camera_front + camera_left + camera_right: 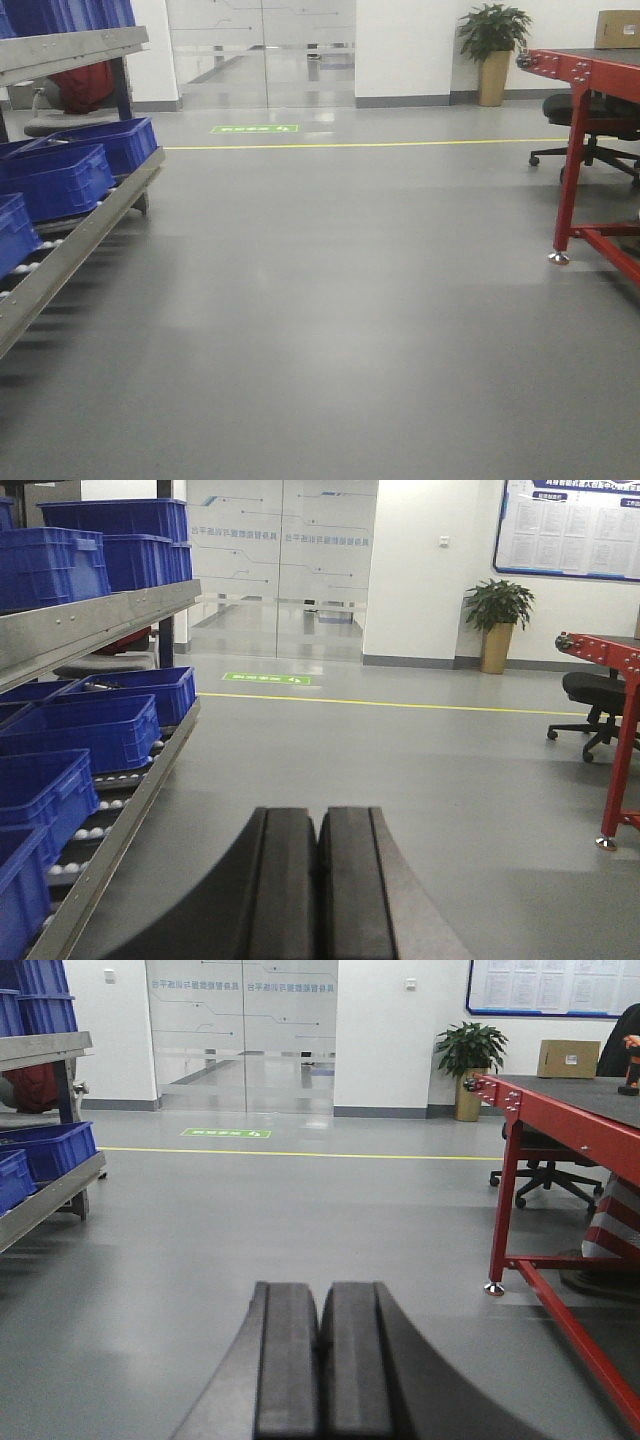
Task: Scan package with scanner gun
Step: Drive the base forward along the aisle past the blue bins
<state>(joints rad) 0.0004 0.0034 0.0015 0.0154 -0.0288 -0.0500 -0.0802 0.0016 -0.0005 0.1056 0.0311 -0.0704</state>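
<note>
In the left wrist view my left gripper (318, 825) is shut with nothing in it, its black pads pressed together over bare grey floor. My right gripper (320, 1300) is also shut and empty above the floor. A brown cardboard box (568, 1058) with a small pale label stands at the far end of the red table (560, 1100); I cannot tell whether it is the package. An orange and black object (631, 1060), cut off by the right edge of the right wrist view, stands on that table and may be the scanner gun. Both grippers are far from the table.
A metal roller rack (70, 250) with several blue bins (60, 180) runs along the left. The red table's leg (566, 190) and low crossbar (610, 250) are on the right, with an office chair (590, 115) behind. A potted plant (493, 50) and glass doors (260, 50) are at the back.
</note>
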